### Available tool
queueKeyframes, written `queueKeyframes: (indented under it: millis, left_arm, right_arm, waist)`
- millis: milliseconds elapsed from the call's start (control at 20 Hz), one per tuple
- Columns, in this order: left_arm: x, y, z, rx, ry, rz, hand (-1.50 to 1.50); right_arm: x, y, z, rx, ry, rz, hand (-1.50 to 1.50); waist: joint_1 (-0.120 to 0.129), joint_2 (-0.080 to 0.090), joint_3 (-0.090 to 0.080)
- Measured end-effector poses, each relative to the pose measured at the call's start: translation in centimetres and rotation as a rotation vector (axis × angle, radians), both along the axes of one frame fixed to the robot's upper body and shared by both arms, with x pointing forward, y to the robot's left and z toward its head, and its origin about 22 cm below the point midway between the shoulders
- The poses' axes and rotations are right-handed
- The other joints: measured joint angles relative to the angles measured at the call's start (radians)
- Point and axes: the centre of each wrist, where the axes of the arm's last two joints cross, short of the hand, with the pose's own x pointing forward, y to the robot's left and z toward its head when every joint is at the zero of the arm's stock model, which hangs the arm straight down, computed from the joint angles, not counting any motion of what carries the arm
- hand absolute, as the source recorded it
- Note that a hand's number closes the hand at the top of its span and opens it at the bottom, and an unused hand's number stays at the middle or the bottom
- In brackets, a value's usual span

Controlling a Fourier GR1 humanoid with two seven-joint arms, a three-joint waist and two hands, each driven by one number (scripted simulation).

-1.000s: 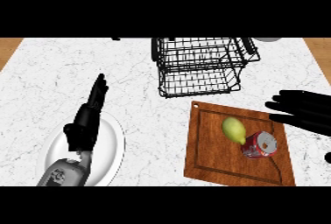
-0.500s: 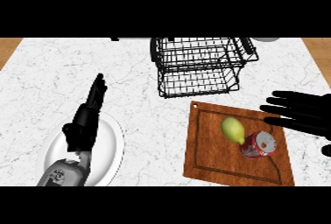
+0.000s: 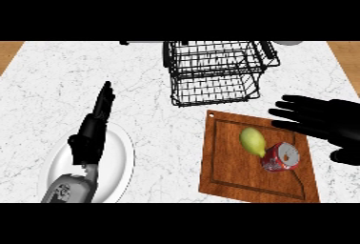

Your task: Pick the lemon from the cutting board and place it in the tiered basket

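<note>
1. The lemon [image 3: 253,141], yellow-green and oval, is lying on the wooden cutting board [image 3: 228,171], in the upper middle part of it, with no hand touching it.
2. A red drink can [image 3: 280,157] is standing upright on the board just beside the lemon, at its lower right, and the two are looking as if they are touching or nearly so.
3. The cutting board is sitting on the white marbled worktop [image 3: 147,90], at the right side of the view, slightly turned so that its corners are pointing off square.
4. The black wire tiered basket [image 3: 216,71] is standing on the worktop just beyond the board's far edge, close to its upper left corner.
5. The right hand [image 3: 325,125] is hovering over the board's upper right corner, fingers spread and straight, pointing toward the left, holding nothing; its fingertips [image 3: 277,124] are staying apart from the lemon, to the lemon's upper right.
6. The left hand [image 3: 95,127] is resting at the left side, fingers straight and pointing away toward the far edge, open, lying over a white plate [image 3: 119,162].
7. The grey left forearm [image 3: 67,188] is coming in from the lower edge across that plate.
</note>
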Motion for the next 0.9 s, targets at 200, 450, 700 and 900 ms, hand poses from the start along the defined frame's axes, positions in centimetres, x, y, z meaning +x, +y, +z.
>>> queueKeyframes:
  millis: [200, 450, 700, 900]
  left_arm:
    - [0.1, -0.2, 0.0, -0.002, 0.000, 0.000, 0.00]
    - [0.0, 0.2, 0.2, 0.004, -0.004, 0.004, 0.00]
    - [-0.1, -0.3, 0.5, 0.001, 0.001, 0.002, 0.00]
    - [0.1, -0.3, 0.2, -0.001, 0.004, -0.001, 0.00]
  right_arm:
    - [1.1, 0.0, -1.1, -0.010, 0.017, -0.022, -1.50]
    - [2.0, 0.5, -1.8, -0.026, 0.045, -0.032, -1.50]
    - [2.7, 0.1, -3.1, -0.019, 0.057, -0.014, -1.50]
    - [2.7, 0.4, -3.6, -0.020, 0.068, 0.001, -1.50]
  waist:
    - [0.001, 0.000, 0.000]
    - [0.001, 0.000, 0.000]
    - [0.002, 0.000, 0.000]
    - [0.000, 0.000, 0.000]
